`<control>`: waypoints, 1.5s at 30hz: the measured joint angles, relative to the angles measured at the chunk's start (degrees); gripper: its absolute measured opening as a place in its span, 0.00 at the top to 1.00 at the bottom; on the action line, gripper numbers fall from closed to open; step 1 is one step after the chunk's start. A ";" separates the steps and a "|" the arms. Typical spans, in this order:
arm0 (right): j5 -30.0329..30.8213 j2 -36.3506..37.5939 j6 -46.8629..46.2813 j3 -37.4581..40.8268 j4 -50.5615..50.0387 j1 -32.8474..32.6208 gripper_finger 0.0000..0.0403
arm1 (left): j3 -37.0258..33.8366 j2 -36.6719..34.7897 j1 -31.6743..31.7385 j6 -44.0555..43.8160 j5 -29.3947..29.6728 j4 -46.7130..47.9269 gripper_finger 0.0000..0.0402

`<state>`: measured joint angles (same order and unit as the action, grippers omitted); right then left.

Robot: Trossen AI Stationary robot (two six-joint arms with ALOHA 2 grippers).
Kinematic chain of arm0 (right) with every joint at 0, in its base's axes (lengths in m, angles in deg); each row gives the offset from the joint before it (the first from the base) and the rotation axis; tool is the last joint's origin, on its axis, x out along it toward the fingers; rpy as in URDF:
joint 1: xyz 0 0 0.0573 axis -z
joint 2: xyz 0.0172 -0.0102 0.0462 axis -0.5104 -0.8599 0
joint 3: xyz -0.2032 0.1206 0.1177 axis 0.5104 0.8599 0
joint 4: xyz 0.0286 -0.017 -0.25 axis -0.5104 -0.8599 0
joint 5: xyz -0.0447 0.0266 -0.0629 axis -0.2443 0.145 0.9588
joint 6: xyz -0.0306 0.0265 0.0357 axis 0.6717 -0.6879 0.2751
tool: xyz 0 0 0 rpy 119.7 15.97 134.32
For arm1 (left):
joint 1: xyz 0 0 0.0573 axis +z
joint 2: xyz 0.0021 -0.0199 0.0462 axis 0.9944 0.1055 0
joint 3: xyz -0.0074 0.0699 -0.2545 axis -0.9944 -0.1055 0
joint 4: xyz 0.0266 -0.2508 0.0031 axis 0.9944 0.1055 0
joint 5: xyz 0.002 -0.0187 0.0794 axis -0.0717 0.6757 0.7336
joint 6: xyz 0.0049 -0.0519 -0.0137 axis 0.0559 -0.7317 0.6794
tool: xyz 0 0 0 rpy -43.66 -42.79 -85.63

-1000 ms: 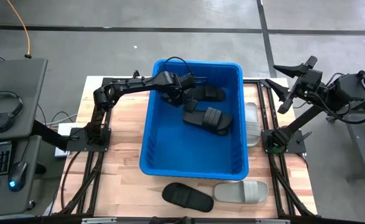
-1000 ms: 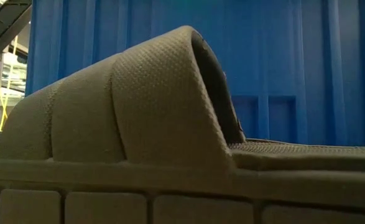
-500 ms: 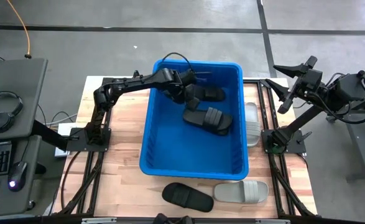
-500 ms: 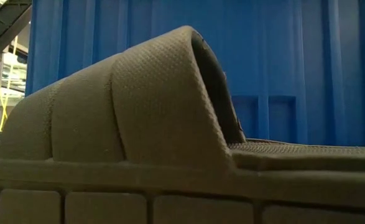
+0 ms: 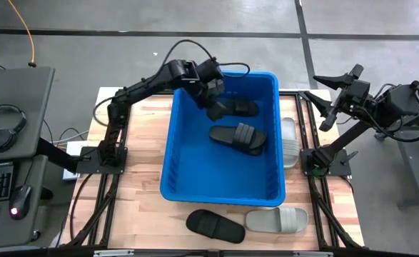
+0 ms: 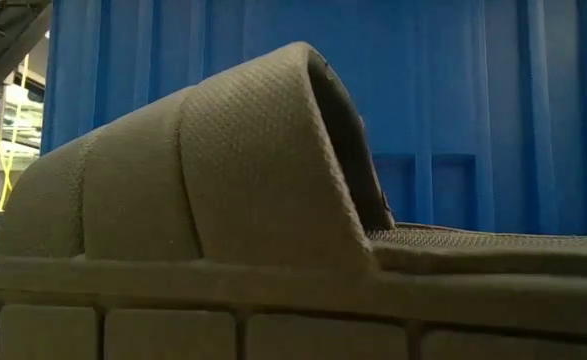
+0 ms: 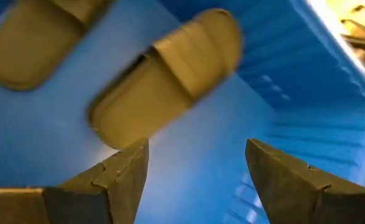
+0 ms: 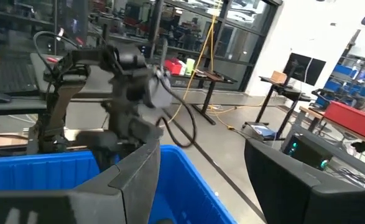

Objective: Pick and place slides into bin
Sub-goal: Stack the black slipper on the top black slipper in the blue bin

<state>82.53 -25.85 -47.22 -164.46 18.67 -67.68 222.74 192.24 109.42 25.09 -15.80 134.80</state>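
The blue bin (image 5: 223, 182) stands mid-table. Two black slides lie flat on its floor: one near the far wall (image 5: 241, 108), one in the middle (image 5: 239, 137). My left gripper (image 5: 215, 107) hangs open above the bin's far-left part, slanting down, with nothing between its fingers (image 7: 198, 168); both slides show below it (image 7: 170, 74). My right gripper (image 5: 319, 102) waits open, held high off the table's right edge. Outside the bin, a black slide (image 5: 215, 225) and a grey one (image 5: 277, 219) lie by the near wall, and a light one (image 5: 288, 141) by the right wall.
The low view is filled by one slide's strap (image 6: 223, 180) close up, with the bin's ribbed wall (image 6: 473, 100) behind it. A desk with headphones and a keyboard (image 5: 2, 143) stands left of the table. Bare wood shows left of the bin (image 5: 141, 157).
My left gripper has risen from low inside the bin, beside the far slide, to above the rim, rolling about its own axis as it rose. Its fingers have stayed open. Both slides in the bin lie where they were.
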 joint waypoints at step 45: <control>-23.46 -19.57 -48.19 0.02 -1.02 -7.56 0.44 | -2.08 -7.86 -69.80 -72.00 38.77 6.00 0.37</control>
<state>59.07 -45.42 -95.41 -164.43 17.65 -75.24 220.67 184.39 39.62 -46.91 22.98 140.79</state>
